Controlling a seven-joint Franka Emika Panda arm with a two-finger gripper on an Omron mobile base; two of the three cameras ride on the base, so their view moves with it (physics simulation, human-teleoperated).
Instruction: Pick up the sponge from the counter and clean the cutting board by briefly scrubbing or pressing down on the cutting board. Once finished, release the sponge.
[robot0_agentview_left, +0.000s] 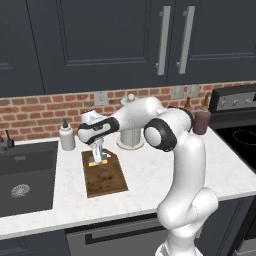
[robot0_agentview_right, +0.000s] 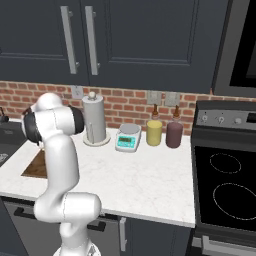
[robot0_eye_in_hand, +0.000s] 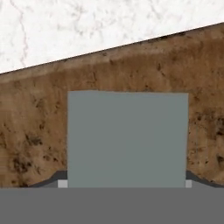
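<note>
Pincer (robot0_agentview_left: 99, 159) clamped on the sponge (robot0_agentview_left: 96, 162), pointing straight down | sponge pressed flat on the cutting board (robot0_agentview_left: 106, 177) near its back edge, likely to scrub | board lay on the bench (robot0_agentview_left: 150, 175) beside the sink (robot0_agentview_left: 25, 175).

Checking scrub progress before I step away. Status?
Gripper down over the board, shut on the sponge. Sponge sits on the board's far end, grey top facing the hand camera. Nothing in the way on the board.
</note>
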